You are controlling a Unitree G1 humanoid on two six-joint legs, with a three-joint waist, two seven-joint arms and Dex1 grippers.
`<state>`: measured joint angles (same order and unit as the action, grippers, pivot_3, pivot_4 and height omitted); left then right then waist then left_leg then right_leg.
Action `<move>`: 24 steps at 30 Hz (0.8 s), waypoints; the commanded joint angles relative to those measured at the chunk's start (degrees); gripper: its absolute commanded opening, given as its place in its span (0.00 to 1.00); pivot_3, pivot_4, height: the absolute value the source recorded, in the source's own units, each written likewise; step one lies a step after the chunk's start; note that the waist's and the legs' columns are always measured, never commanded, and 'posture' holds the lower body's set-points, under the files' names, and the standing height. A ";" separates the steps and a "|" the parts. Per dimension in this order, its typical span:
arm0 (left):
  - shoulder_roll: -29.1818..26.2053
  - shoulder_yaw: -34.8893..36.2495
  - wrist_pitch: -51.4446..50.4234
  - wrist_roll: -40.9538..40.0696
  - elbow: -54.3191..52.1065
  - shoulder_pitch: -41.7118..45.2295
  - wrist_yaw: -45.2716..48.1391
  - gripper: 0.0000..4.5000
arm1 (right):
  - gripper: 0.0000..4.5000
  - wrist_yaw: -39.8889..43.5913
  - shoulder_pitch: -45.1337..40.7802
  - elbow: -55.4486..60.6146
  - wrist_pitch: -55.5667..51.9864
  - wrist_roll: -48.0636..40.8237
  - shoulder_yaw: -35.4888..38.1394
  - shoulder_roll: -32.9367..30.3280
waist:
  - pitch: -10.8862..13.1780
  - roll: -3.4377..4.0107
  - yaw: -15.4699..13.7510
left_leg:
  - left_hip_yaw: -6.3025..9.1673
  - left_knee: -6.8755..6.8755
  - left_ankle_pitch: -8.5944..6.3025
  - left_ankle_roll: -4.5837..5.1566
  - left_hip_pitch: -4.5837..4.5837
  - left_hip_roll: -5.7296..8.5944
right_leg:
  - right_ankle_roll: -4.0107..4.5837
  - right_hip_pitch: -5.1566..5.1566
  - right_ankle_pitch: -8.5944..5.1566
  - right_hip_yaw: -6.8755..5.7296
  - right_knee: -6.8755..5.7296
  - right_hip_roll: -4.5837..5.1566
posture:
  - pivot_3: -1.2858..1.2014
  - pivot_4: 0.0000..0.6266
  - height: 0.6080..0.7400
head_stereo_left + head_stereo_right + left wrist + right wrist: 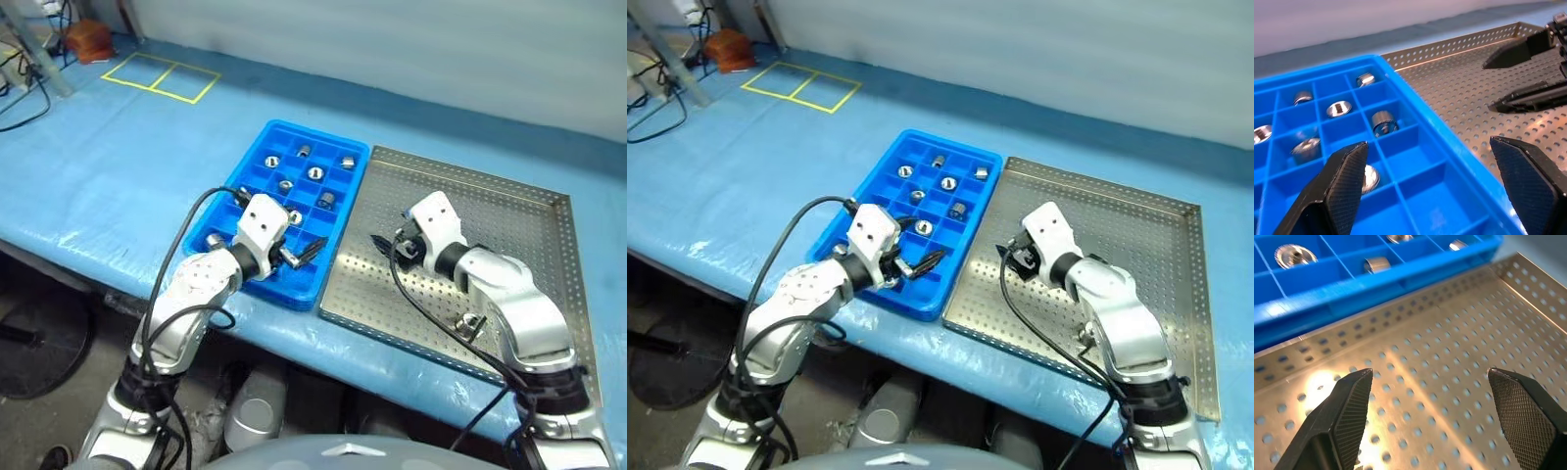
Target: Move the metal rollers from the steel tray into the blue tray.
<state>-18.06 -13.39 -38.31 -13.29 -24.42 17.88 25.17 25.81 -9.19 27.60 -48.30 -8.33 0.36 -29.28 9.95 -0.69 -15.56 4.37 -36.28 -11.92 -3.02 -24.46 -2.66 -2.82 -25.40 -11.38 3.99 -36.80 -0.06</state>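
Most of the metal rollers (314, 173) lie singly in separate compartments of the blue tray (252, 164), most in its far half, one per cell. The left gripper (306, 253) hovers over the tray's near right corner, fingers spread wide and empty; the nearest roller (1369, 177) sits in a cell just beside its left fingertip (1347, 176). The steel tray (529, 220) adjoins the blue tray on the right. The right gripper (384, 245) hangs above its perforated floor near the left rim, fingers wide apart, holding nothing. Yellow tape squares (162, 76) mark the table far left.
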 commanded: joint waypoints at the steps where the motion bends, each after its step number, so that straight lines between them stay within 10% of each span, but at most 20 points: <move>1: 0.86 -2.10 2.63 0.81 0.93 1.52 1.28 0.97 | 0.88 -1.71 2.57 5.18 -2.08 -0.46 3.97 -0.61 | 0.00 0.00 2.44 | 0.00 -0.04 -0.01 0.04 0.01 0.01 | -0.02 0.03 0.01 0.03 0.00 0.00 | 0.57 0.24 1.00; 12: 1.48 -3.03 3.32 0.99 1.97 0.79 3.12 0.97 | 0.88 -2.54 11.07 9.41 -6.61 -2.45 8.63 0.10 | -0.01 0.02 14.08 | 0.05 -0.35 -0.07 0.25 0.81 0.01 | -0.04 0.90 0.02 0.07 -0.14 0.01 | 0.56 0.24 1.00; 24: 1.18 -2.41 2.90 1.25 0.93 -0.44 2.51 0.97 | 0.88 -3.56 10.98 6.66 -7.22 -4.84 7.08 2.27 | -0.01 0.03 15.24 | 0.06 -0.50 -0.04 0.38 0.77 0.06 | -0.07 0.92 0.04 0.14 -0.22 0.01 | 0.57 0.24 1.00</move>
<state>-17.00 -16.28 -36.07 -12.08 -21.70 17.30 27.64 22.54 1.53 33.88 -55.55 -12.89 7.12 -26.93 9.93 -0.66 -0.32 4.43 -36.77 -11.95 -2.64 -23.69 -2.59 -2.90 -24.48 -11.34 4.13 -37.02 -0.05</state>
